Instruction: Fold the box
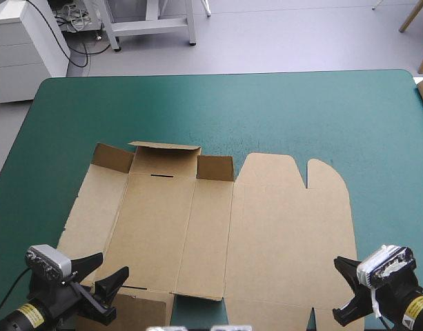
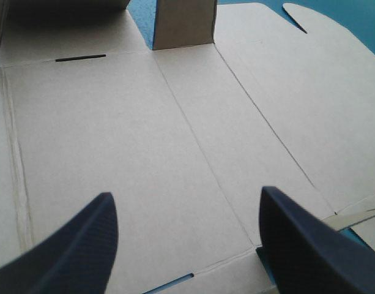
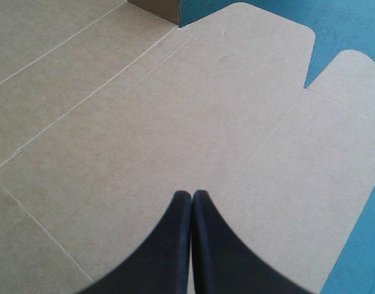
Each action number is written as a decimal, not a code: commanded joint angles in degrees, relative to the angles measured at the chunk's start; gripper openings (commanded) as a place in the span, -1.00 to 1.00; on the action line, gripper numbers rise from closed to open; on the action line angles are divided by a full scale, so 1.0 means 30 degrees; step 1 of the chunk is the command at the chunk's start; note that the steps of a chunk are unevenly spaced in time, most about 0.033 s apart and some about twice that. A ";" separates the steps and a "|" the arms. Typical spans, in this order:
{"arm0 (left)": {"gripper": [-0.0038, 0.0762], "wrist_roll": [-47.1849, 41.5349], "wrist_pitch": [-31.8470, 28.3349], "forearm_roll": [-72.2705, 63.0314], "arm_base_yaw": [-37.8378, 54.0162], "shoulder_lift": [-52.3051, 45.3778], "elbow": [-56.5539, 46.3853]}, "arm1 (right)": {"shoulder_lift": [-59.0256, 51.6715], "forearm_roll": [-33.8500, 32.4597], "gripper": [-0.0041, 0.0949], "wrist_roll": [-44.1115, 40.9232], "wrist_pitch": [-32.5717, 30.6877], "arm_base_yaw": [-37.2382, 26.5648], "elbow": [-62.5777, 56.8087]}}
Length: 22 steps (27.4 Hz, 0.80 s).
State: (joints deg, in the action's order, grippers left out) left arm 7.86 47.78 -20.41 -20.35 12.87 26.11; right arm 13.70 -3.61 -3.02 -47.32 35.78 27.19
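The brown box (image 1: 266,234) lies as a cut sheet, mostly flat, on the near half of the table. At its far left edge three short flaps (image 1: 164,157) stand raised. My left gripper (image 1: 113,264) hovers open over the sheet's near left part. In the left wrist view its fingers (image 2: 187,195) stand wide apart above the creased panels (image 2: 114,135), with three raised flaps (image 2: 184,24) ahead. My right gripper (image 3: 192,193) is shut, with nothing between its fingers. It sits over the near right part of the flat lid panel (image 3: 175,122), whose rounded tabs (image 3: 346,79) lie ahead.
Bare teal-green cover (image 1: 232,110) fills the far half of the table and a strip to the right of the box (image 1: 390,193). The sheet's near edge reaches the table's front, between the two arms.
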 commanded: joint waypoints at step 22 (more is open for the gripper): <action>0.28 -0.2364 0.7970 0.5191 -0.0058 1.5455 1.3853 | 0.0241 -0.0207 -0.96 0.0039 0.1350 -0.0100 0.0412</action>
State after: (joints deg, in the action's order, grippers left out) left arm -0.71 70.45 -4.39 -20.35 55.25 64.60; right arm 13.70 -3.61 -3.02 -47.32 35.78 27.14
